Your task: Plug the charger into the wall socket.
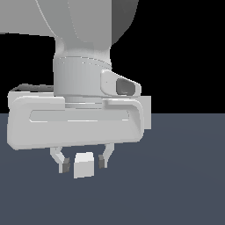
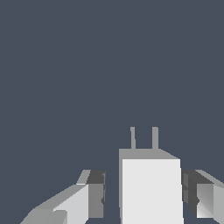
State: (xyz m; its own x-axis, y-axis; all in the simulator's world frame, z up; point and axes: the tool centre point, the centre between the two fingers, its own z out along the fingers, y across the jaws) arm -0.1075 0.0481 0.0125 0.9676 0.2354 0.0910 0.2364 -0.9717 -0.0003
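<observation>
The charger [image 1: 83, 165] is a small white-grey block that stands on the dark floor between my two fingers. In the wrist view the charger [image 2: 151, 192] shows two thin prongs [image 2: 144, 138] that point away from the camera. My gripper [image 1: 83, 163] is open and straddles the block. In the wrist view my gripper [image 2: 146, 197] shows a clear gap at one finger [image 2: 94, 194], while the other finger [image 2: 197, 199] is almost touching. The wall socket's face with its dots is hidden. Only a pale grey slab edge [image 1: 146, 112] shows behind my hand.
My own hand and arm [image 1: 79, 118] fill most of the exterior view and hide what is behind them. The floor [image 2: 109, 65] is a plain dark blue-grey surface with nothing else on it in the wrist view.
</observation>
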